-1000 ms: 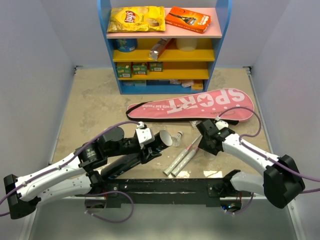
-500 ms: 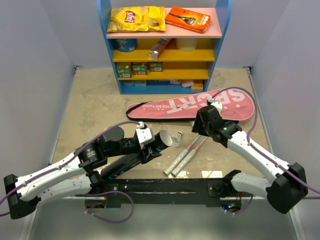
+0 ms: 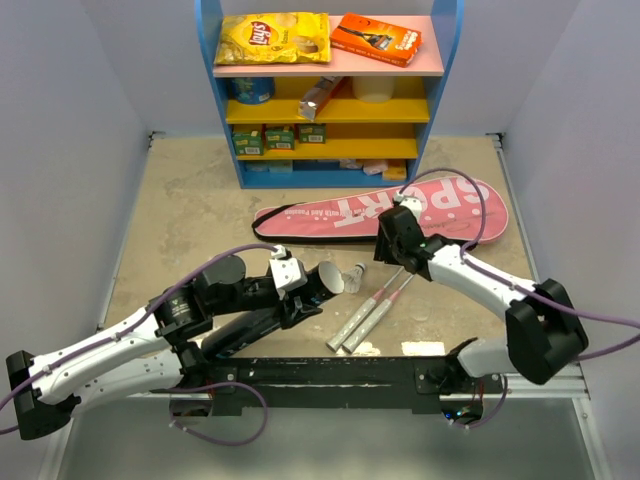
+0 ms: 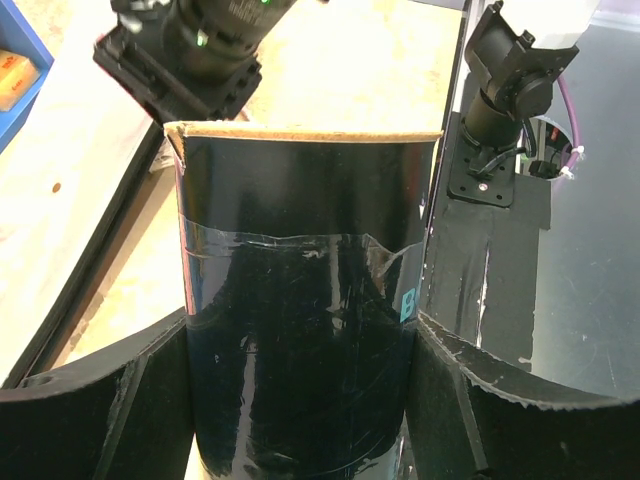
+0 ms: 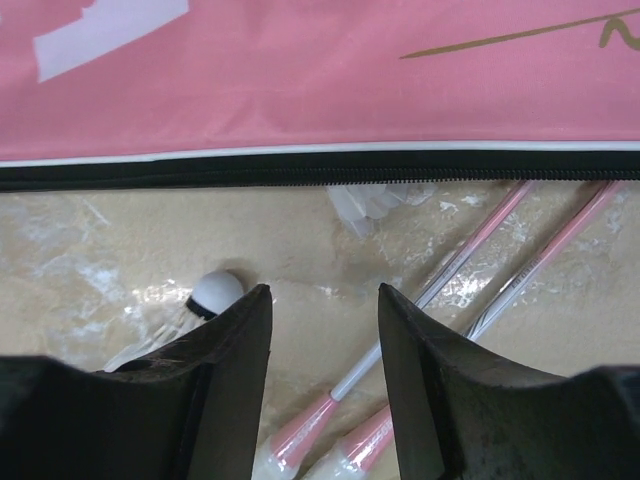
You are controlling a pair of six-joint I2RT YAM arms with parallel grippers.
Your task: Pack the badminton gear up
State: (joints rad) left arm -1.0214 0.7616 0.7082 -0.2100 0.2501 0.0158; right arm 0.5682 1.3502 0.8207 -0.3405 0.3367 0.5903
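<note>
My left gripper (image 3: 308, 285) is shut on the long black tube (image 3: 262, 322), which rises between both fingers in the left wrist view (image 4: 300, 330); its open end (image 3: 331, 277) points right. The pink SPORT bag (image 3: 400, 208) lies across the table. My right gripper (image 3: 390, 250) hovers at the bag's black zip edge (image 5: 300, 170), open (image 5: 323, 300) with nothing held. Two rackets (image 3: 368, 310) lie under it, pink shafts (image 5: 470, 262) running to the bag, heads hidden. A white shuttlecock (image 5: 215, 293) (image 3: 357, 272) sits by the left finger, between the tube mouth and the gripper.
A blue shelf unit (image 3: 330, 100) stands at the back with a yellow crisp packet (image 3: 272, 38) and an orange box (image 3: 376, 37) on top. A black rail (image 3: 330, 370) runs along the near edge. A white feathery piece (image 5: 375, 205) lies against the zip edge.
My right gripper has moved up and left, from beside the racket shafts to the bag's lower edge. The left arm and tube have stayed put.
</note>
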